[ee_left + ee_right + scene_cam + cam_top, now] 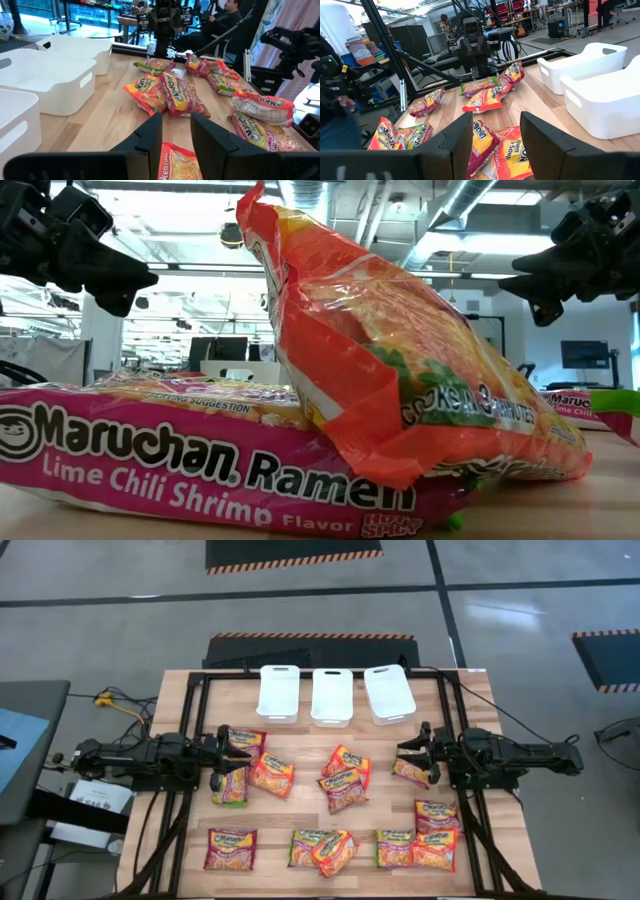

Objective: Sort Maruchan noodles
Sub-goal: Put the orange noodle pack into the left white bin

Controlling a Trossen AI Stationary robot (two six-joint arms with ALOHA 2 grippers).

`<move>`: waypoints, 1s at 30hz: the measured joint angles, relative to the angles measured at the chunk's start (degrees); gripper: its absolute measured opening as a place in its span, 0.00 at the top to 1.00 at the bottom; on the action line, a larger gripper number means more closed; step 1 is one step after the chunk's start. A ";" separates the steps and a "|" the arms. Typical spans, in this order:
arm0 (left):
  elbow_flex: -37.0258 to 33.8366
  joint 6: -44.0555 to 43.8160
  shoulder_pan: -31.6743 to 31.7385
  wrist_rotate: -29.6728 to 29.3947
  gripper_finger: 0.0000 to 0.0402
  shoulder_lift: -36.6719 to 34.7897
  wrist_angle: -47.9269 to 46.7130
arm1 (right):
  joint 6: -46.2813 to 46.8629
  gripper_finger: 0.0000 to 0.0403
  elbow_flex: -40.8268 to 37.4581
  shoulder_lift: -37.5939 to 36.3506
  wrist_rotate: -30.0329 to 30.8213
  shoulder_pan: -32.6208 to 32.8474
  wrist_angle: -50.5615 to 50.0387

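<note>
About a dozen Maruchan noodle packets lie flat and scattered on the wooden table (300, 740): a group at the left (250, 775), two in the middle (344, 780), and a row along the near edge (330, 850). In the low view an orange packet (400, 380) leans on a pink one (200, 470). My left gripper (228, 755) hovers level above the left group, open and empty, with a packet (175, 162) showing below its fingers. My right gripper (408, 755) hovers level at the right, open and empty, above a packet (412, 771).
Three white bins (279, 692) (331, 697) (389, 693) stand side by side at the table's far edge. A black frame (190, 720) runs around the table. People sit beyond the table (225, 12) (335, 105). Bare wood shows between the bins and the packets.
</note>
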 joint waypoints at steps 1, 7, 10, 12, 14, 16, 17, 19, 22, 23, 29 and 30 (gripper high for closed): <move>0.00 -0.21 0.00 0.11 0.78 0.01 0.00 | 0.00 0.53 0.00 0.00 0.00 0.00 -0.01; 0.00 -1.15 0.01 0.09 0.78 0.00 0.00 | 0.00 0.53 0.01 0.00 0.00 0.00 0.00; 0.02 -1.19 0.01 0.11 0.78 0.01 0.00 | 0.00 0.53 0.01 0.00 0.00 0.00 0.00; 0.00 -1.23 0.01 0.09 0.78 -0.01 0.00 | 0.00 0.53 0.00 0.00 0.00 0.00 0.00; 0.00 -1.83 0.01 -0.37 0.78 -0.01 0.04 | 0.00 0.53 0.01 0.00 0.00 0.00 0.00; 0.00 -4.07 0.00 -1.53 0.78 0.00 0.18 | 0.00 0.53 0.01 0.00 0.00 0.00 0.00; 0.00 -5.29 0.01 -1.85 0.78 -0.01 0.23 | 0.00 0.53 0.01 0.00 0.00 0.00 0.00; 0.00 -8.32 0.01 -2.23 0.78 0.01 0.37 | 0.00 0.53 0.01 0.00 0.00 0.00 0.00; 0.00 -15.62 0.01 -2.64 0.78 -0.01 0.47 | 0.00 0.53 0.00 0.00 0.00 0.00 0.00; 0.00 -17.75 0.00 -2.93 0.78 0.00 0.49 | 0.00 0.53 0.01 0.00 0.00 0.00 0.00; 0.00 -28.55 0.01 -3.30 0.78 -0.01 0.52 | 0.00 0.53 0.01 0.00 0.00 0.00 0.00; 0.00 -29.74 0.01 -3.28 0.78 0.01 0.52 | 0.00 0.53 0.00 0.00 0.00 0.00 -0.01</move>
